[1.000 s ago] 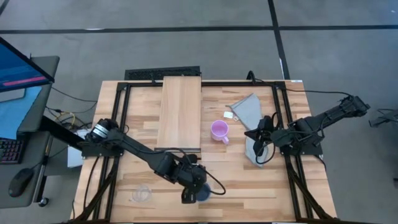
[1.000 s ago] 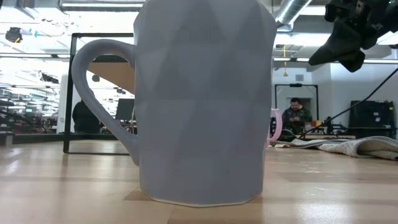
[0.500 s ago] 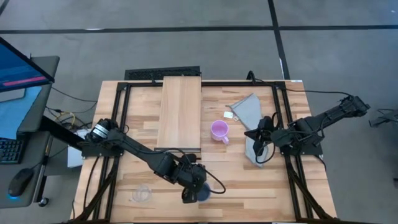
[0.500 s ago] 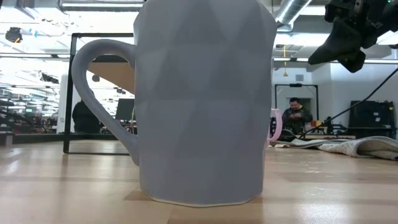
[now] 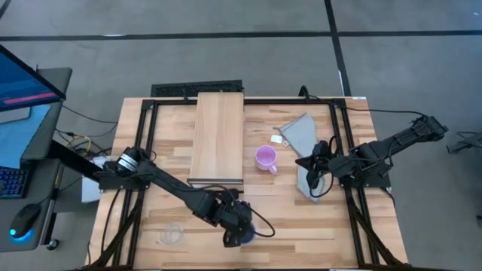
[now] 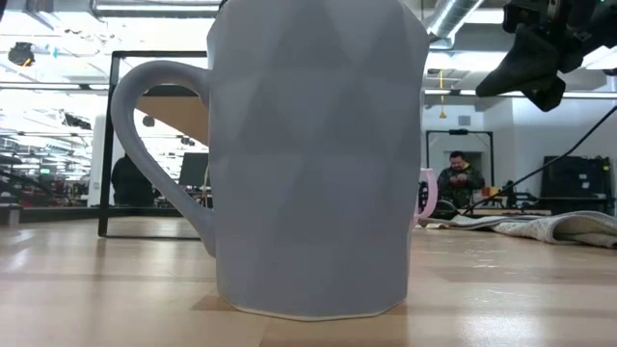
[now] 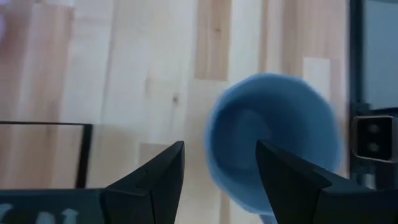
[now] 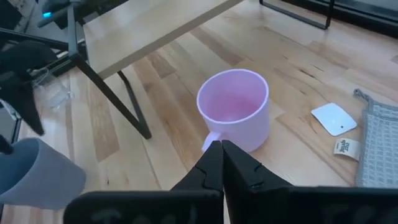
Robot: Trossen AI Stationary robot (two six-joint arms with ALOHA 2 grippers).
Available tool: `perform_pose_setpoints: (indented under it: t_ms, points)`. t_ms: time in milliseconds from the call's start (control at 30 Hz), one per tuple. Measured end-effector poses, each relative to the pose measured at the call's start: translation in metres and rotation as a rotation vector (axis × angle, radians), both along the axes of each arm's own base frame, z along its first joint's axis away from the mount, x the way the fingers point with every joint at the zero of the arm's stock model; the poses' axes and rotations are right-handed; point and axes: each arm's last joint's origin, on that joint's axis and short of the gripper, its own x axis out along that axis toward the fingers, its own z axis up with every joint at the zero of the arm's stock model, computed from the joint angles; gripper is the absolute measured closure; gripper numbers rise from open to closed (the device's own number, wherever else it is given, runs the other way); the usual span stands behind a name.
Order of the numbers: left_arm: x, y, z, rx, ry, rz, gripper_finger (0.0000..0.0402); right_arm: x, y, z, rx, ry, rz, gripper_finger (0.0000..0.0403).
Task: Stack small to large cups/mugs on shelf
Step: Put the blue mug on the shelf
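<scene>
The grey-blue mug [image 5: 249,235] stands upright on its base near the table's front edge and fills the low view [image 6: 318,164]. My left gripper [image 5: 230,234] hovers open just above it. In the left wrist view [image 7: 220,146] one finger is over the mug's hollow [image 7: 273,137] and the other is outside its rim, touching nothing. The lilac mug [image 5: 264,156] stands on the table right of the shelf [image 5: 218,135]. A clear cup [image 5: 172,235] sits at the front left. My right gripper [image 5: 312,170] waits shut above the table's right side [image 8: 221,152].
A grey cloth [image 5: 301,135] and a small white tag [image 5: 279,139] lie on the table's right half, under and behind my right gripper. The shelf's dark legs [image 8: 124,102] stand near the lilac mug [image 8: 233,109]. People are in the room beyond [image 6: 461,178].
My left gripper has sunk toward the grey-blue mug and stayed open. The mugs and the clear cup have not moved.
</scene>
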Motion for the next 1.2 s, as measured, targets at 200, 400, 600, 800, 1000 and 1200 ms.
perform_pose_setpoints:
  t_ms: [200, 400, 600, 800, 1000, 1200]
  points:
    - [0.006, 0.003, -0.01, -0.024, 0.028, 0.02, 0.0212, 0.0, 0.0, 0.0, 0.002, 0.002, 0.005, 0.0386]
    - [0.009, -0.002, -0.028, -0.044, 0.088, -0.004, 0.0212, 0.0, 0.001, 0.0, 0.008, 0.01, 0.018, 0.0383]
    - [0.011, 0.0, -0.027, -0.04, 0.076, -0.005, 0.0226, 0.0, 0.001, -0.001, 0.003, 0.014, 0.024, 0.0386]
    - [0.014, 0.005, -0.027, -0.032, 0.074, -0.015, 0.0297, 0.0, 0.001, -0.001, 0.003, 0.014, 0.025, 0.0383]
    - [0.019, 0.008, -0.036, -0.062, 0.099, -0.05, 0.0357, 0.0, 0.001, -0.001, 0.003, 0.014, 0.025, 0.0387]
    - [0.021, 0.008, -0.043, -0.08, 0.138, -0.07, 0.039, 0.0, 0.001, 0.0, 0.004, 0.011, 0.025, 0.0384]
